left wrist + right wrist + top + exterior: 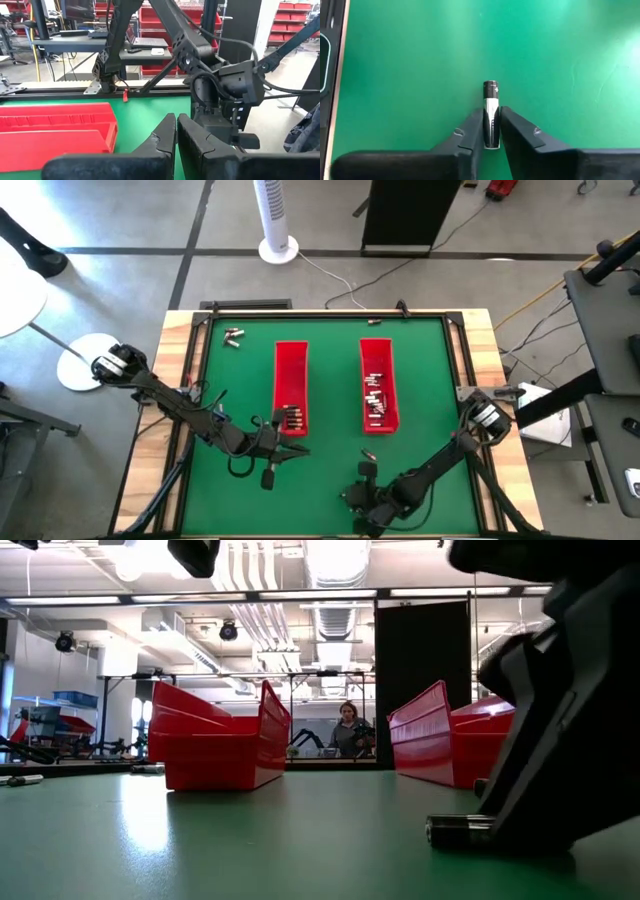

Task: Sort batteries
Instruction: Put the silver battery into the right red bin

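Two long red trays stand on the green table, the left tray (291, 365) with batteries (293, 418) at its near end, the right tray (378, 355) with batteries (376, 398) along its middle. A few loose batteries (233, 336) lie at the far left. One battery (491, 95) lies flat on the mat near the front edge. My right gripper (491, 111) slants down over it, slightly open, one finger on either side of its near half. My left gripper (176, 117) hovers level near the left tray's near end, shut and empty. My right gripper comes slanting down from the right, its fingers lying along the battery's near half (491, 131), one on each side. The battery lies flat on the mat (458, 830). Whether the fingers touch it, I cannot tell.
A small dark item (375, 321) lies by the table's far edge. Open green mat lies between and in front of the trays. The table has a raised frame and wooden sides (180, 340). A person (347, 728) shows far behind the table in the low view.
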{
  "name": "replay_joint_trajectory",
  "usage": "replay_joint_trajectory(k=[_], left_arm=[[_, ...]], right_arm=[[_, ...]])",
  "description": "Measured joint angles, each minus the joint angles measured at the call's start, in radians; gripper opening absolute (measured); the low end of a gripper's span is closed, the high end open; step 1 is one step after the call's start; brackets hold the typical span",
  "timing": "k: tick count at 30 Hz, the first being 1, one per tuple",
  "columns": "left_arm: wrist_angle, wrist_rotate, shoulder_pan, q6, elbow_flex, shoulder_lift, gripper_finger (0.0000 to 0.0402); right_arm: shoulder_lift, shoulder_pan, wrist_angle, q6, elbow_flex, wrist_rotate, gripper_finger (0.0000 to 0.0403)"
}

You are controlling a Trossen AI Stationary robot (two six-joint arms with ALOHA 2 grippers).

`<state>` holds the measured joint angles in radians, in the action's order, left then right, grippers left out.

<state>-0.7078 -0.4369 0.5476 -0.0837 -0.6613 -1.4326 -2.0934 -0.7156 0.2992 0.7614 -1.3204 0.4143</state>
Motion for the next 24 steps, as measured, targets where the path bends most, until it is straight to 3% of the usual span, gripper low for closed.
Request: replay_joint_trajectory(k=[9, 17, 24], left_arm=[[-0.003, 0.000, 0.000, 0.000, 0.000, 0.000, 0.0000], [-0.002, 0.000, 0.000, 0.000, 0.000, -0.001, 0.0000], [-0.002, 0.000, 0.000, -0.004, 0.000, -0.002, 0.0000]], right_arm=[[-0.003, -0.009, -0.279, 0.019, 0.152, 0.100, 0.0105], [-0.060, -0.010, -0.497, -0.063, 0.239, 0.139, 0.0065], [-0.067, -0.014, -0.508, -0.091, 0.251, 0.136, 0.0034]])
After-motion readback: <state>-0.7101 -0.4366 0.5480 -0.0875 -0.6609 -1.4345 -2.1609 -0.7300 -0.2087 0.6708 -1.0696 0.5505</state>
